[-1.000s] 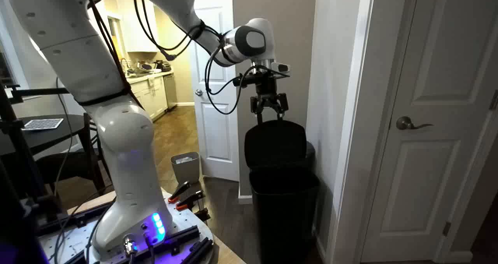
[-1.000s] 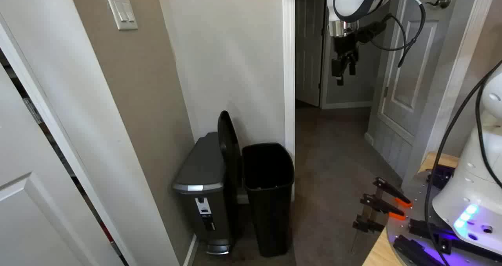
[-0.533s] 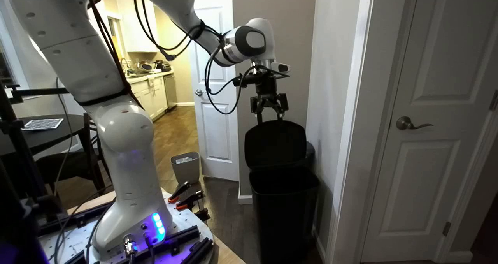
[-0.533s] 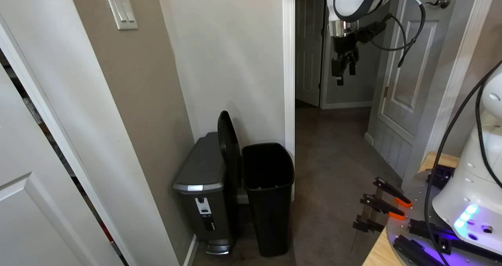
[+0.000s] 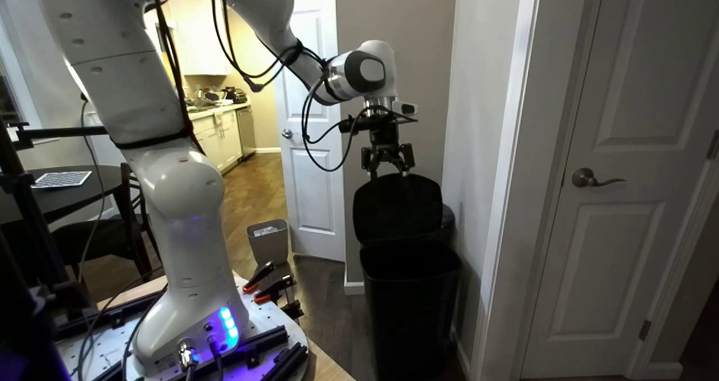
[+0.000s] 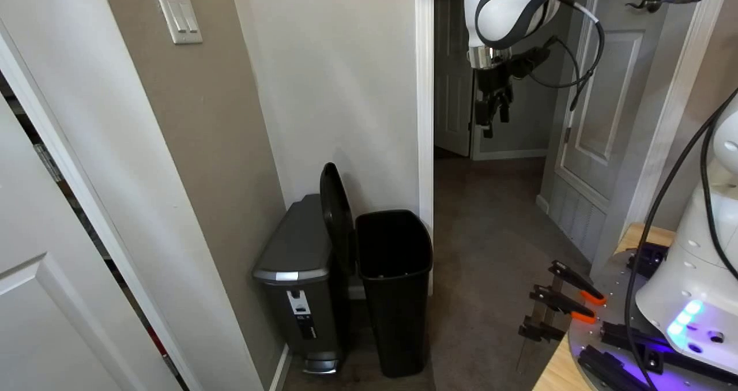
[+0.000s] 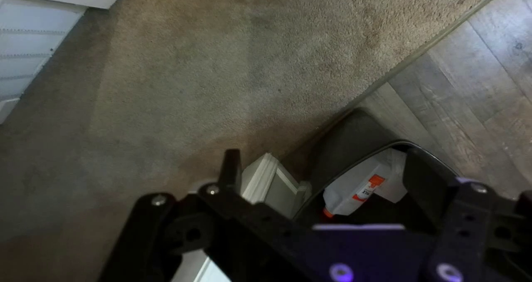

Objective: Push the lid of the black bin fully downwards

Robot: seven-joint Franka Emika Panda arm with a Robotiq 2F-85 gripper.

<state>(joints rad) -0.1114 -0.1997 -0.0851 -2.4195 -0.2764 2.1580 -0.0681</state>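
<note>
The black bin stands upright on the floor and shows in both exterior views. Its rim also shows in the wrist view. The lid stands raised, almost upright, at the bin's back edge; its edge-on side shows in an exterior view. The bin's top is uncovered. My gripper points down, open and empty. It overlaps the lid's top edge in the exterior view that shows the lid's face, but in the edge-on view it is above and well apart from the lid. The wrist view shows its spread fingers; the lid cannot be made out there.
A dark grey pedal bin stands right behind the lid. A white bottle lies inside the black bin. A wall and white door trim stand close beside the bins. Clamps stick out from the robot's table edge.
My arm and gripper have moved lower and somewhat toward the bin in the last half second. The lid and the bin have not moved.
</note>
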